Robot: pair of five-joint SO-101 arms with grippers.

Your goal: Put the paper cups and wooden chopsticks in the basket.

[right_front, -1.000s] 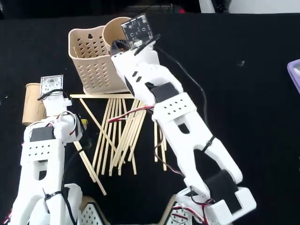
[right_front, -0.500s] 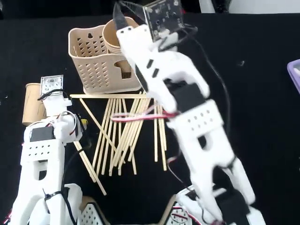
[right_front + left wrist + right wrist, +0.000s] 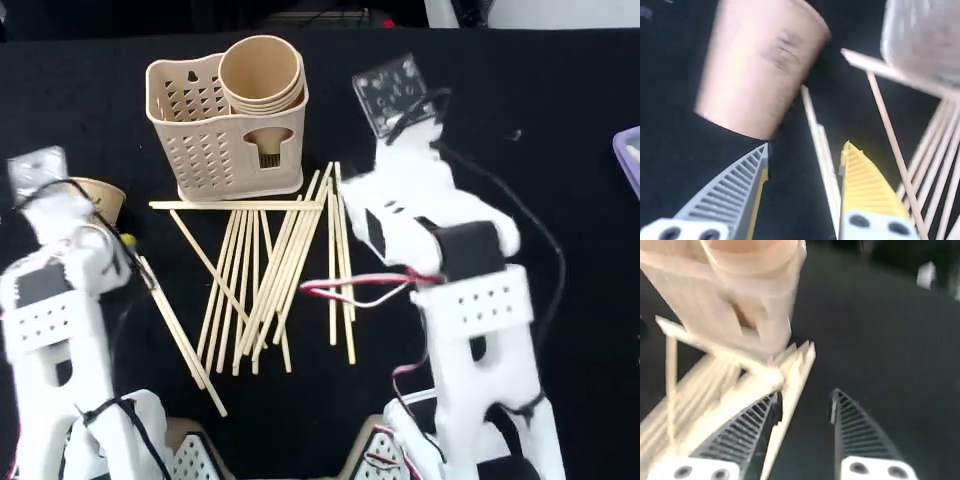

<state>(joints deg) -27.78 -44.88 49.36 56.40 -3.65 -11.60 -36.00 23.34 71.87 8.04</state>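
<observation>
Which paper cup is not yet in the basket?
The lone tan paper cup near the left gripper; the other cups are stacked inside the beige slotted basket.

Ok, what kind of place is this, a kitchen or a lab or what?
Most likely a robotics test bench, not a kitchen: the left arm and right arm stand at a black table, and the basket, paper cups and loose chopsticks look like practice props.

Stacked paper cups stand in the basket
</observation>
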